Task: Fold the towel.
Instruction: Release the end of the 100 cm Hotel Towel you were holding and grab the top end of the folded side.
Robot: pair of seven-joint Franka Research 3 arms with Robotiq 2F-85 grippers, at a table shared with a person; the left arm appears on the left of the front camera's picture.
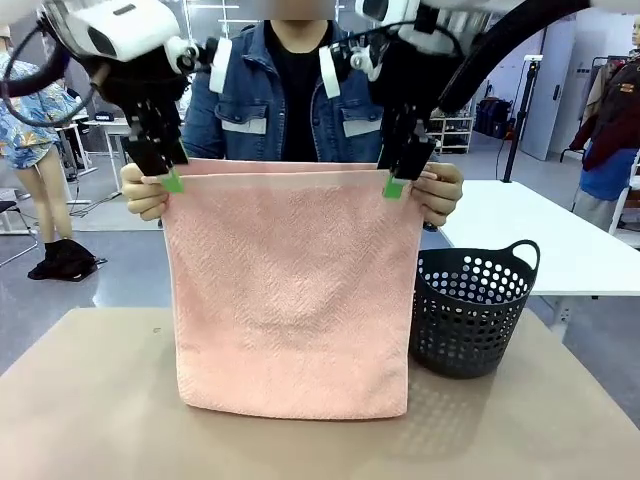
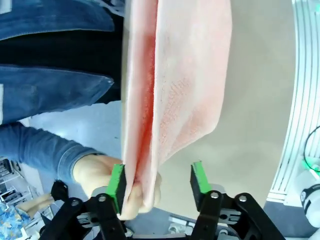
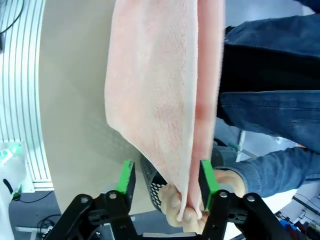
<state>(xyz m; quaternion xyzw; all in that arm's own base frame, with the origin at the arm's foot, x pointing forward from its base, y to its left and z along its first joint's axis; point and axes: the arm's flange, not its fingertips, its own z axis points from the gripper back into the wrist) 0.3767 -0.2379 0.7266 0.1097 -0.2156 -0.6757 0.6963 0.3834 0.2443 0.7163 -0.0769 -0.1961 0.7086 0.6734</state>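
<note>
The pale pink towel (image 1: 300,290) hangs upright over the table in two layers, its lower edge touching the tabletop. A person behind it pinches both top corners, one hand (image 1: 145,195) at picture left and the other hand (image 1: 440,195) at picture right. My left gripper (image 1: 172,183) straddles the left corner with its jaws apart. In the left wrist view the towel (image 2: 165,90) passes between the open left gripper (image 2: 159,181), close to one green pad. My right gripper (image 1: 393,187) stands open around the right corner. The right wrist view shows the towel (image 3: 155,90) inside the open right gripper (image 3: 166,179).
A dark perforated basket (image 1: 470,310) with handles stands on the beige table (image 1: 90,400) just right of the towel. A white table (image 1: 560,250) lies beyond at the right. The person in a denim jacket (image 1: 250,110) stands at the far edge.
</note>
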